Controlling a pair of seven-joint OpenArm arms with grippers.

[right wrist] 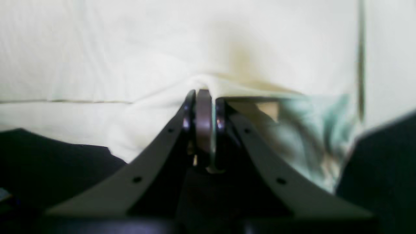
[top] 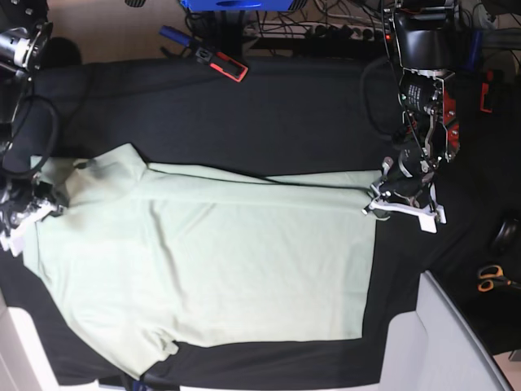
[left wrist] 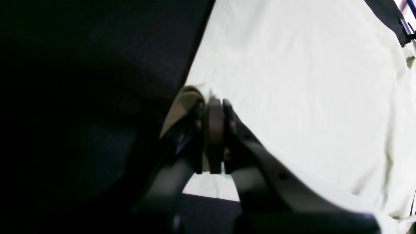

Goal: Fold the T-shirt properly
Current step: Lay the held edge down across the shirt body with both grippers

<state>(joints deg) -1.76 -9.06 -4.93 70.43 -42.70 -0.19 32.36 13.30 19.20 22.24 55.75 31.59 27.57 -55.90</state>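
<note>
The pale mint-green T-shirt [top: 220,261] lies spread on the black tablecloth [top: 269,114], collar end toward the left of the base view and hem toward the right. At the far hem corner, my left gripper [top: 378,198] is shut on the cloth. The left wrist view shows its fingertips [left wrist: 214,109] pinching a raised fold of the T-shirt [left wrist: 292,81]. Over by the sleeve and shoulder, my right gripper [top: 37,210] is shut on the fabric. In the right wrist view its tips [right wrist: 203,97] clamp a bunched ridge of the T-shirt [right wrist: 130,48].
Orange-handled scissors [top: 488,278] lie at the right edge. A red and black tool [top: 224,63] and cables sit along the far edge of the table. A grey-white panel [top: 444,342] fills the near right corner.
</note>
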